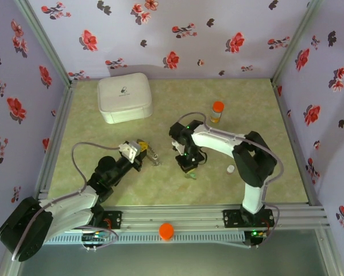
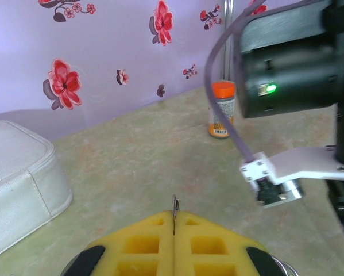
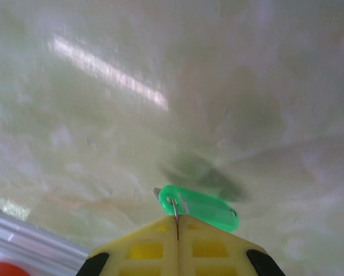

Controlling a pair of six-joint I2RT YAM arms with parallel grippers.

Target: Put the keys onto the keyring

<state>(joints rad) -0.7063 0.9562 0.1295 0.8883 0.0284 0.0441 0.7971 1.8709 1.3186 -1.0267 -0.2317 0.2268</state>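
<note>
My left gripper (image 1: 142,150) is shut, and a thin metal edge of the keyring (image 2: 174,202) pokes up between its yellow fingertips (image 2: 154,230). From above, the keyring (image 1: 153,156) hangs off the gripper's tip over the table. My right gripper (image 1: 189,165) points down at the table centre. It is shut on the small wire loop of a key with a green plastic tag (image 3: 203,207). The same green key (image 1: 192,175) lies just below the fingers in the top view. Other keys are not visible.
A white zipped case (image 1: 124,98) sits at the back left. An orange-capped bottle (image 1: 217,112) stands at the back, right of centre. A small white round cap (image 1: 231,169) lies by the right arm. The right arm's wrist (image 2: 292,63) hangs close in front of my left gripper.
</note>
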